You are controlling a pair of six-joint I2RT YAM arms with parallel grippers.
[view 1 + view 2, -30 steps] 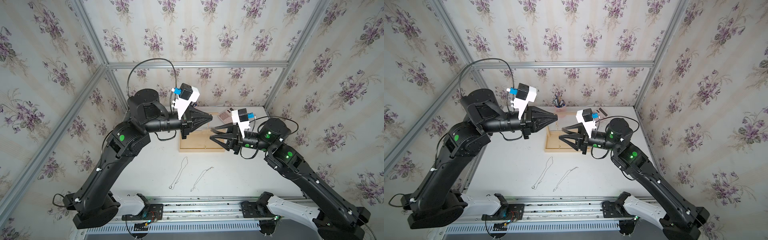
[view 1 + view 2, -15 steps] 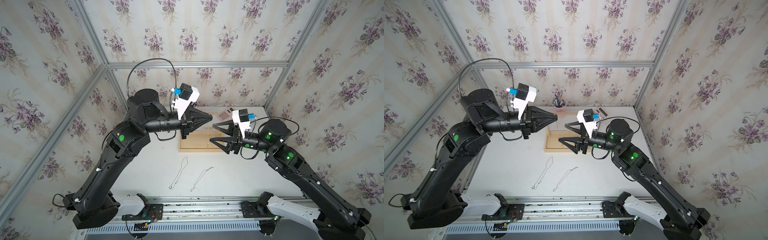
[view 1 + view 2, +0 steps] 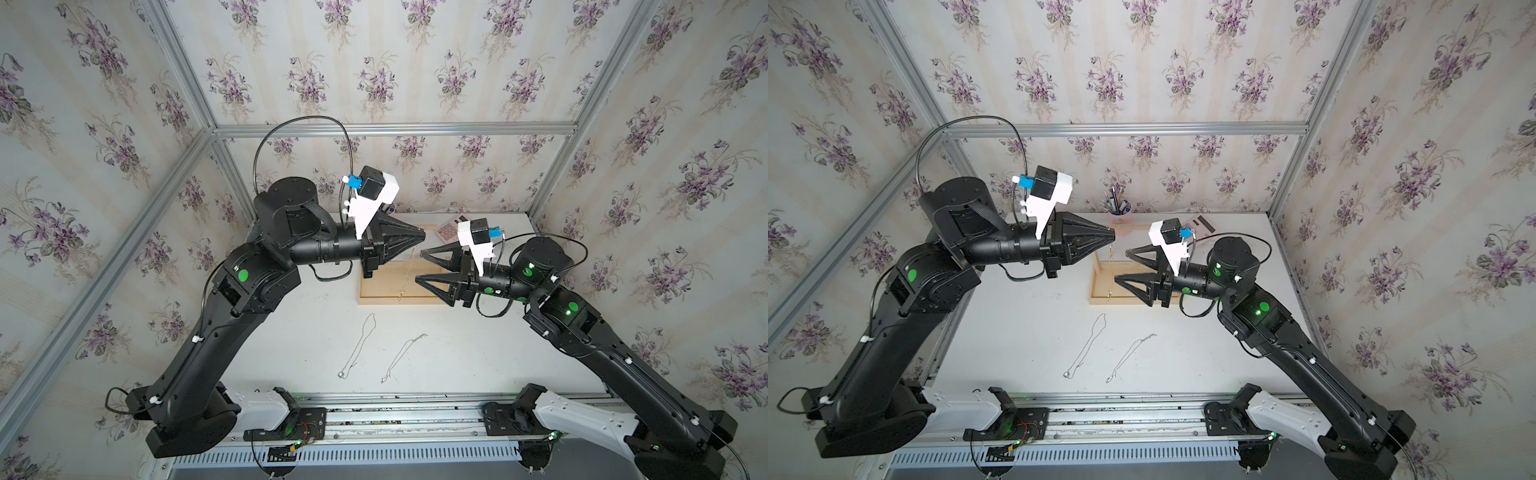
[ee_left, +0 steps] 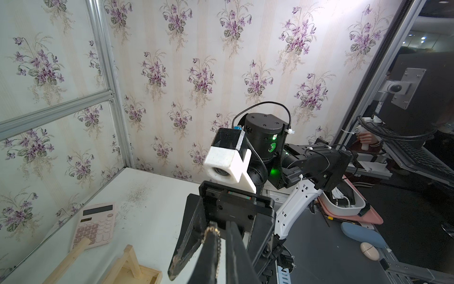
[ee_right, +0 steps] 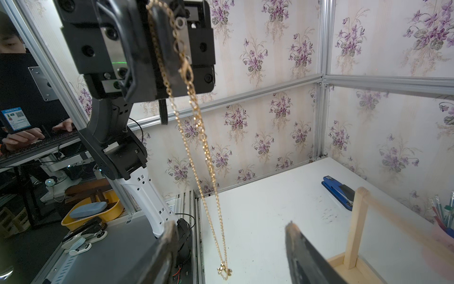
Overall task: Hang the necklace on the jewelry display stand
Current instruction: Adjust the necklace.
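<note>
The left arm point(image 3: 216, 332) and right arm point(image 3: 648, 374) are matte black, chunky links with round joint housings and green dots point(image 3: 242, 274); white shells point(image 3: 257, 413) cover their base segments; each wrist carries a white bracket point(image 3: 372, 208) with a black camera cube point(image 3: 370, 181) and blue plug point(image 3: 354, 181); thin black cables point(image 3: 299, 120) loop out; the fingers point(image 3: 401, 239) are black, triangular, open-framed
</note>
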